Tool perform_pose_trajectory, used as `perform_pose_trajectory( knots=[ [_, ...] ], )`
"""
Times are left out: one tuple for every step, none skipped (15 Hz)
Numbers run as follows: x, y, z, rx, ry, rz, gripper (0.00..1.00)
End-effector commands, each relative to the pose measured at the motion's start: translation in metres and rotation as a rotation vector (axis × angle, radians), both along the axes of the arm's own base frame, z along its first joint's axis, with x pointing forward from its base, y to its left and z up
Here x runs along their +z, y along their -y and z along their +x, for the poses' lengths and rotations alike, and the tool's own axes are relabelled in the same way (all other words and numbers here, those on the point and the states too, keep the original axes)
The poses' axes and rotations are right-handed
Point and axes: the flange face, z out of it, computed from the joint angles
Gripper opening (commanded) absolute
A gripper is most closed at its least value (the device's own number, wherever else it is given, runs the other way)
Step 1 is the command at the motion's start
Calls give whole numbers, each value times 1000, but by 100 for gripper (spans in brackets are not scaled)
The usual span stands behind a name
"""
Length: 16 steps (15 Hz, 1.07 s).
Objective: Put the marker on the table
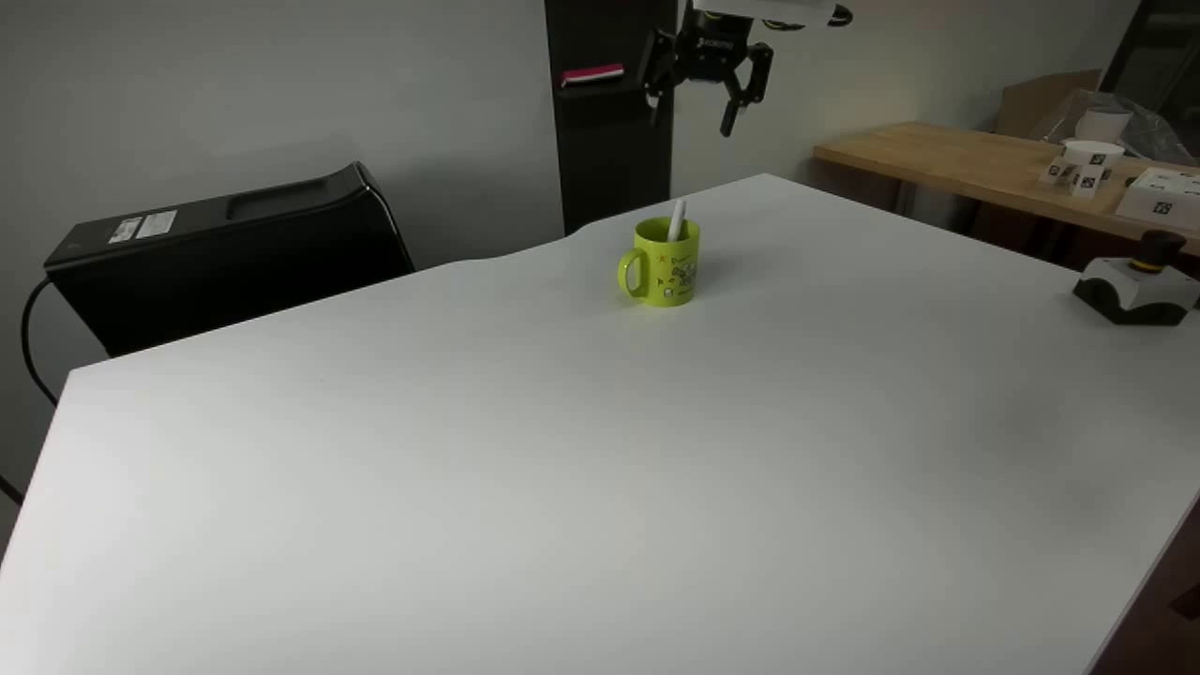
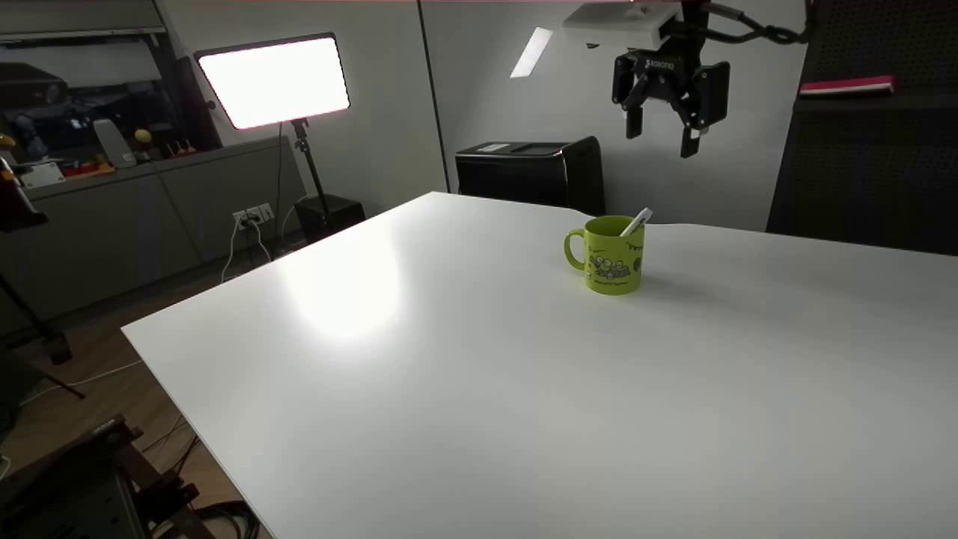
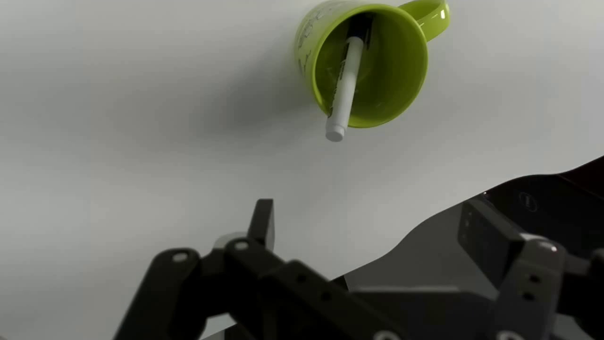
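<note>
Wrist view: marker (image 3: 348,87) leans inside the lime-green mug (image 3: 392,71), dark blue end down, white end poking out past the rim. Mug sits upright on the white table (image 1: 525,469), toward the far edge, handle to the left in both exterior views. Gripper (image 2: 661,138) hangs above and slightly right of it there, tips spread wide, well apart from the marker. In an exterior view, black case (image 1: 253,253) beyond the far edge on the left, wooden table (image 1: 928,150) far right. In an exterior view, lit panel (image 2: 277,82) far left.

A lime-green mug (image 2: 612,258) stands upright; a lamp panel (image 2: 275,82) glows.
</note>
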Motion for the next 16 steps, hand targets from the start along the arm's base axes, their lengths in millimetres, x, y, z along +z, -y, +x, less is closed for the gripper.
perform_pose_trajectory(
  knots=[
    [-26,1,25,-36,-46,-6,100],
    [-35,1,25,-37,-61,-4,100],
    [-42,0,26,-39,-76,-8,100],
    [-47,-1,26,-36,-91,-11,100],
    [-51,-2,25,-35,-107,-6,100],
    [-53,-3,25,-43,-120,-7,100],
    [-53,-5,24,-48,-129,-8,100],
    [-52,-6,24,-49,-134,-4,100],
    [-49,-7,22,-48,-139,1,100],
    [-47,-8,22,-50,-141,3,100],
    [-45,-7,22,-51,-138,3,100],
    [-44,-6,21,-53,-139,10,100],
    [-43,-6,21,-56,-136,11,100],
    [-43,-5,20,-59,-135,13,100],
    [-46,-4,19,-62,-140,16,100],
    [-49,-3,18,-68,-142,15,100]
  ],
)
